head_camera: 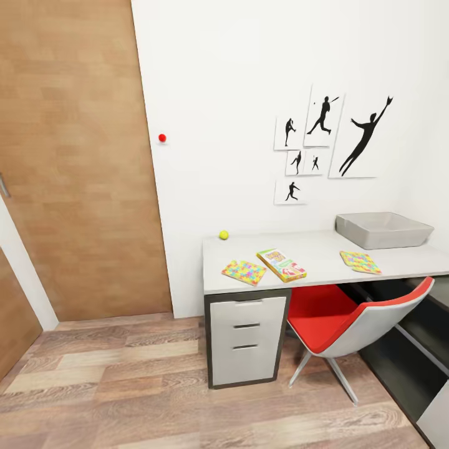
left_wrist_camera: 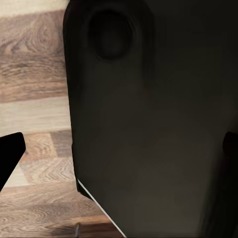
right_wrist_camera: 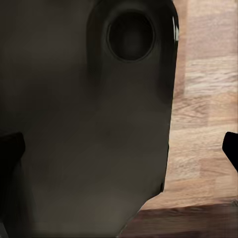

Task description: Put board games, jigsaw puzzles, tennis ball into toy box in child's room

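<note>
On the light grey table [head_camera: 312, 244] lie a small yellow-green tennis ball [head_camera: 224, 235] by the wall, a multicolour jigsaw puzzle [head_camera: 244, 272] near the front edge, a green-white board game [head_camera: 281, 264] beside it, and a second jigsaw puzzle [head_camera: 360, 262] further right. The shallow grey toy box [head_camera: 383, 229] stands at the table's back right. The bed is out of view. My left gripper [left_wrist_camera: 119, 158] is open over the wood floor, its dark fingertips [left_wrist_camera: 9, 158] wide apart. The right gripper [right_wrist_camera: 119, 153] is open too, with nothing between its fingertips [right_wrist_camera: 232, 148].
A red and grey swivel chair [head_camera: 349, 318] is tucked under the table, right of the white drawer unit [head_camera: 246, 340]. A brown wooden door [head_camera: 75, 162] stands at left, and a low dark cabinet [head_camera: 430, 349] at the right edge. Wood-plank floor [head_camera: 125, 386] stretches in front.
</note>
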Controlling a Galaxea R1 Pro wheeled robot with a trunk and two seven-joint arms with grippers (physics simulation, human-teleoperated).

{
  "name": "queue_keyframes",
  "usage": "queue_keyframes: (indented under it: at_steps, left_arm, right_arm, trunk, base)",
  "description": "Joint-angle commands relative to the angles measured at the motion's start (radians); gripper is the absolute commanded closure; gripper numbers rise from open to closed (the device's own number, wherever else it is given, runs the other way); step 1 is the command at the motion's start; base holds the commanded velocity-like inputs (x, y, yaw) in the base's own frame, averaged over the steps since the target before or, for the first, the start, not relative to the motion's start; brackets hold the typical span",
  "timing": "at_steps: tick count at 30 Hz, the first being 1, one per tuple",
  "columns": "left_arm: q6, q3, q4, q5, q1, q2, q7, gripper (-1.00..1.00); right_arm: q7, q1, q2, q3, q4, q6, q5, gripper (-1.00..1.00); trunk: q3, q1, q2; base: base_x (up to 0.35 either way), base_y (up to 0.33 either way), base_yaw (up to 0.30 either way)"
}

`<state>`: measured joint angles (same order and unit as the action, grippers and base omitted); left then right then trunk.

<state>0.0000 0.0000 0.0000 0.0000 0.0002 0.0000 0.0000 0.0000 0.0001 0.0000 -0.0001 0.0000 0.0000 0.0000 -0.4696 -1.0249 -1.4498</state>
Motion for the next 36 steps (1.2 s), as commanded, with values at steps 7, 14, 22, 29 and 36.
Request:
queue_keyframes:
  at_steps: [7, 14, 22, 29, 36]
  left_arm:
    - [0.003, 0.005, -0.002, 0.007, 0.001, -0.006, 0.000, -1.00]
    - [0.000, 0.003, -0.002, 0.007, 0.000, -0.018, 0.000, -1.00]
    - [-0.001, 0.006, -0.002, 0.008, 0.000, -0.019, 0.000, -1.00]
    - [-0.002, 0.006, -0.002, 0.008, 0.000, -0.018, 0.000, -1.00]
    - [0.001, 0.005, -0.002, 0.007, 0.000, -0.017, 0.000, -1.00]
  right_arm:
    - [0.007, -0.002, 0.005, -0.002, 0.000, 0.003, -0.007, -1.00]
    - [0.011, -0.002, 0.035, -0.009, 0.000, 0.007, -0.007, -1.00]
    - [0.016, -0.002, 0.038, -0.006, 0.000, 0.010, -0.006, -1.00]
    - [0.014, -0.002, 0.039, -0.006, 0.000, 0.009, -0.008, -1.00]
    - [0.011, -0.002, 0.033, -0.004, 0.000, 0.007, -0.005, -1.00]
  trunk:
    - [0.000, 0.000, 0.000]
    - [0.000, 0.000, 0.000]
    - [0.000, 0.000, 0.000]
    - [0.000, 0.000, 0.000]
    - [0.003, 0.004, 0.007]
  base:
    - [0.000, 0.000, 0.000]
    - [0.000, 0.000, 0.000]
    - [0.000, 0.000, 0.000]
    - [0.000, 0.000, 0.000]
    - [0.000, 0.000, 0.000]
